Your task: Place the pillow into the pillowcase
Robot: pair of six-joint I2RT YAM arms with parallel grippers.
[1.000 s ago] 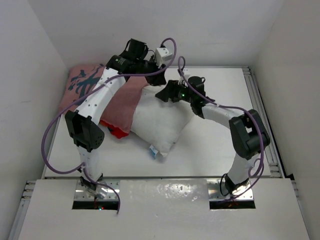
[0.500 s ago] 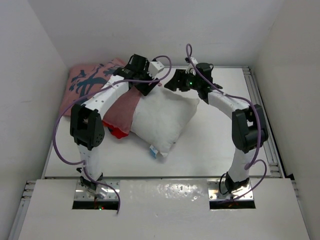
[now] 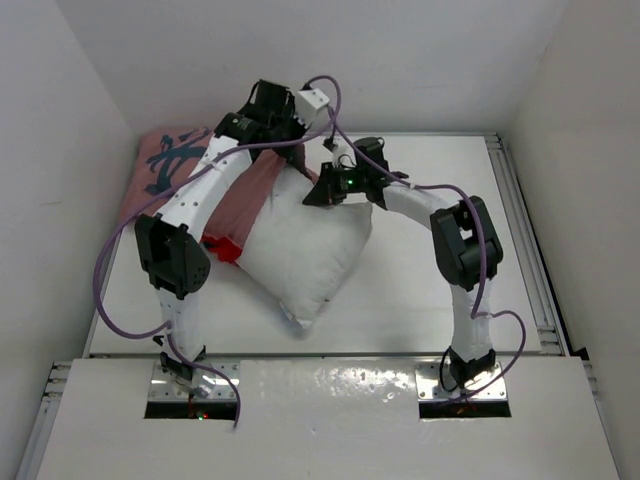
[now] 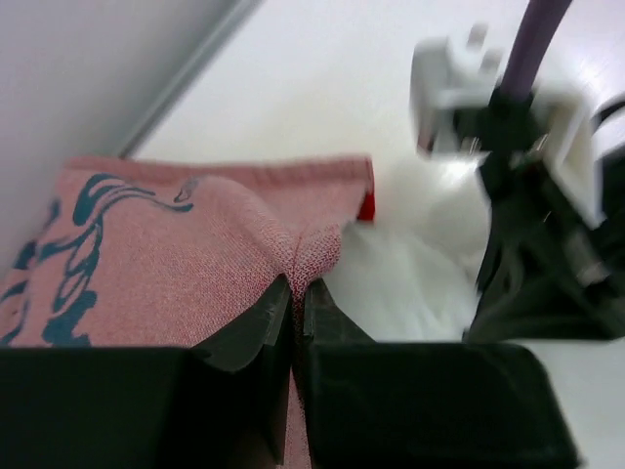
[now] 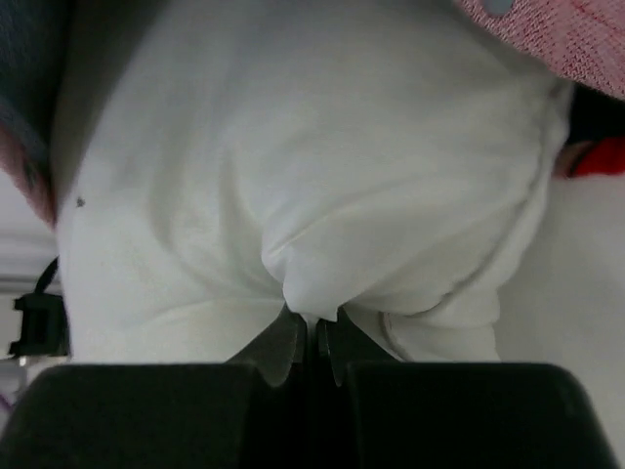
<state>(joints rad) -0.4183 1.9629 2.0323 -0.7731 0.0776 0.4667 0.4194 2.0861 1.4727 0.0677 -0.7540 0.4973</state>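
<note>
White walls close in a pale worktop (image 3: 400,290) on three sides. On it, a little left of centre, lies the pillow (image 3: 310,245), plump and white, turned so one corner points toward the near edge. Its far left side runs under the pillowcase (image 3: 170,160), which spreads from there into the far left corner, dull pink side up with dark blue print; a strip of its red side shows at the pillow's left edge. From above it is hard to say whether the pillow's edge is inside the opening or only covered by the cloth.

The left hand (image 4: 296,293) is over the far edge of the pillow, its fingers together and clamped on a raised fold of the pink pillowcase. Just right of it, the right hand (image 5: 312,322) is closed on a pinched pucker of the pillow's white cover near its far corner.
</note>
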